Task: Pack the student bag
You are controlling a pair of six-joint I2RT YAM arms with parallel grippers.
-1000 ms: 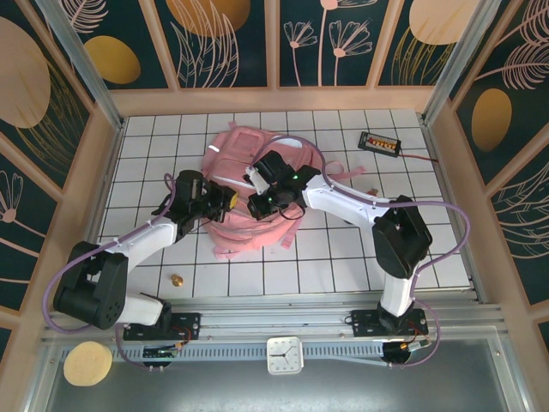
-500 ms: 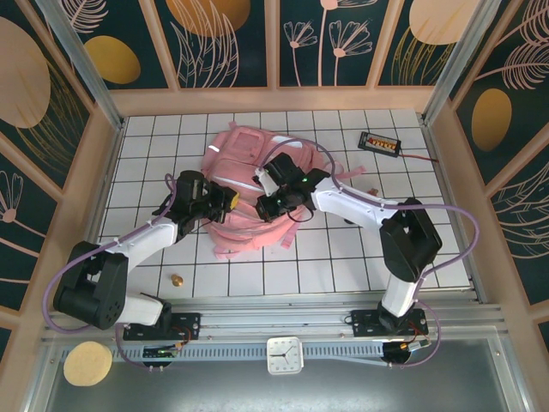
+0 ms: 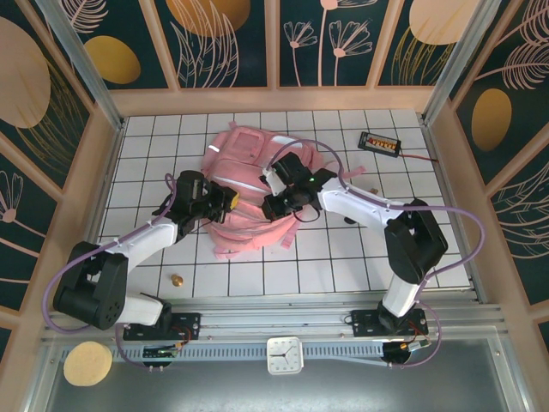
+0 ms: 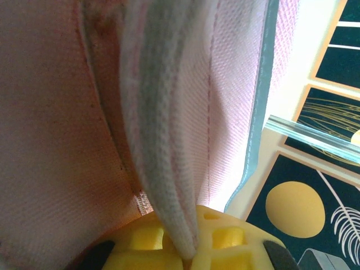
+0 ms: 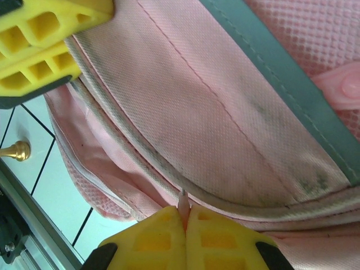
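Shifted the right tool (image 3: 273,206) rightward over the student bag (image 3: 243,148), lying midway on the table (image 3: 343,257). Pinched shut on a likely zipper tab (image 5: 183,198); left tool (image 3: 228,201) clamped on edge trim (image 4: 163,185). Probably unzipping; next, pull steadily along the zip.

- student bag (image 3: 232,146): pale pink woven fabric, grey-white trim strip
- tabletop (image 3: 343,257): white, black grid lines
- left claw (image 4: 188,256), right claw (image 5: 185,216): yellow
- walls (image 3: 360,43): dark blue, gold discs, pale leaf outlines
- small knob (image 3: 177,280): brass gold
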